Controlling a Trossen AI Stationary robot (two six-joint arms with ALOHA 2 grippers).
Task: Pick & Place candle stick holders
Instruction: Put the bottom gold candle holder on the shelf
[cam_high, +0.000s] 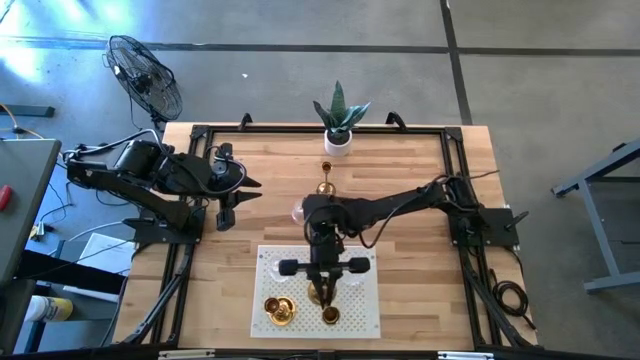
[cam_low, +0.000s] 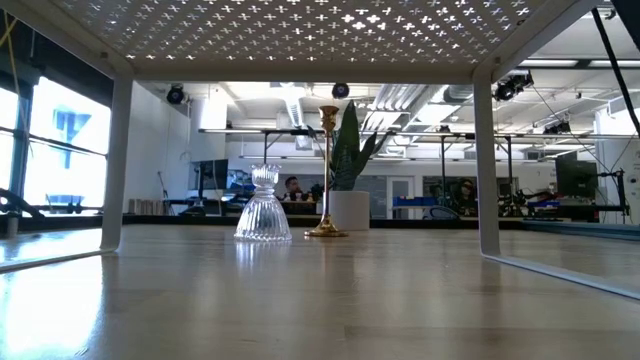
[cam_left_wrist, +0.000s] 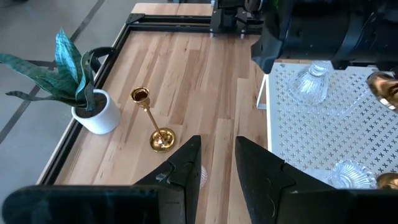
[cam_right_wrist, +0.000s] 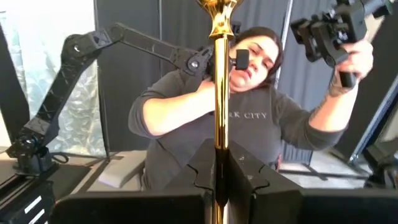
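Your right gripper (cam_right_wrist: 218, 177) is over the white perforated stand (cam_high: 366, 318), jaws clamped on the stem of a tall gold holder (cam_right_wrist: 219, 81) standing upright between them. A person (cam_right_wrist: 249, 124) sits behind. Your left gripper (cam_left_wrist: 214, 163) waits at the bench's (cam_high: 440, 300) left side, jaws slightly apart, nothing between them. Another tall gold holder (cam_high: 326, 178) and a glass holder (cam_low: 263, 208) stand near the plant pot (cam_high: 338, 142); more holders sit on the stand.

A potted plant (cam_high: 338, 118) stands at the table's (cam_high: 420, 300) far edge.
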